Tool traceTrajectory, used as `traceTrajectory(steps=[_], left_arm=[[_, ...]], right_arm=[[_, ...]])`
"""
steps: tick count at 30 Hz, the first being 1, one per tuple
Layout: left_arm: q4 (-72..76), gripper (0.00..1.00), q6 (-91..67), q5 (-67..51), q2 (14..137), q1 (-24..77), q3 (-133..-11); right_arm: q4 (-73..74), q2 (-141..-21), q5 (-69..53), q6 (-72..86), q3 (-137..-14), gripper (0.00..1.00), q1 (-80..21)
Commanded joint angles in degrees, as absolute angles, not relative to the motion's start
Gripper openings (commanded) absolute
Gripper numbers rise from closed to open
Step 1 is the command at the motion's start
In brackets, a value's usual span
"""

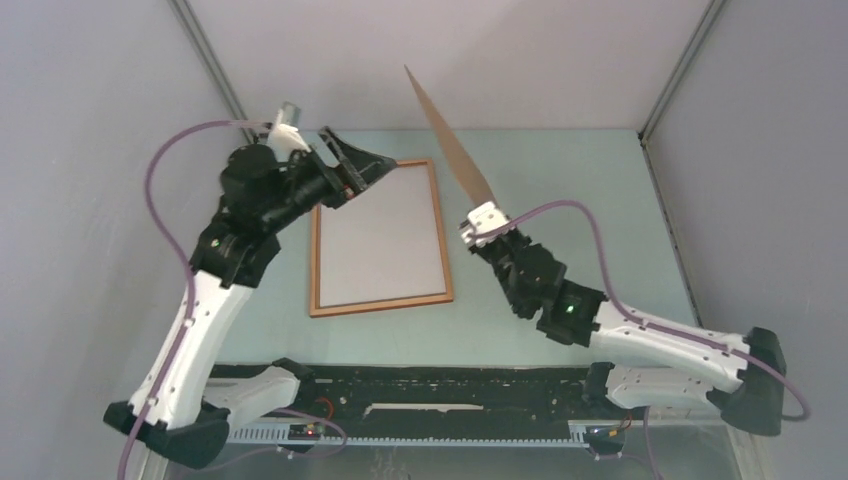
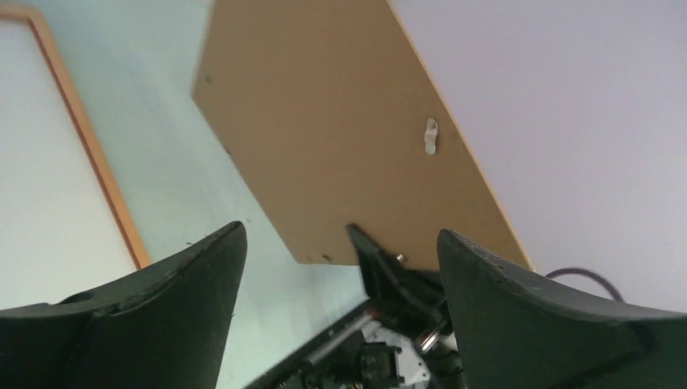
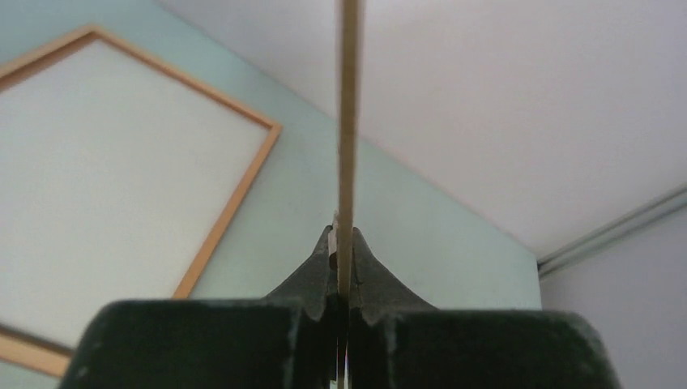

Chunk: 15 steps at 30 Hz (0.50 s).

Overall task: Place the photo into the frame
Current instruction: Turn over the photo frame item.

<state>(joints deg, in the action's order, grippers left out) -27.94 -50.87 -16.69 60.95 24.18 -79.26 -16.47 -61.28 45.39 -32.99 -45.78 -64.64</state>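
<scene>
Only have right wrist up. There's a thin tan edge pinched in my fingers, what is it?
Observer: A flat brown backing board. The left wrist view shows its broad face, with a small pale hanger tab.
Operator: Lifted or resting on something?
Observer: Lifted. In the top view the right gripper holds it by its lower end, and it slants up in the air to the right of the frame.
Operator: Where's the left arm?
Observer: The left gripper is high in the air. Its fingers are open and hold nothing.
</scene>
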Motion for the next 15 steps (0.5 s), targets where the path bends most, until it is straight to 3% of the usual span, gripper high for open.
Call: traceTrajectory(steps=[1,9,15], left_arm=[[-31.77,0.93,-40.89,-14.18,55.27,20.24,-85.90],[-43.36,0.97,-30.01,-3.09,48.44,14.38,-90.24],[-46.08,0.99,-25.04,3.98,44.20,14.37,-88.73]], right_arm=[[-5.05,-55.68,38.13,-19.97,-54.81,0.00,-58.07],[9.67,-55.40,4.12,3.96,-65.83,0.00,-39.56],[16.53,-68.28,-26.81,20.50,-77.69,0.00,-27.62]])
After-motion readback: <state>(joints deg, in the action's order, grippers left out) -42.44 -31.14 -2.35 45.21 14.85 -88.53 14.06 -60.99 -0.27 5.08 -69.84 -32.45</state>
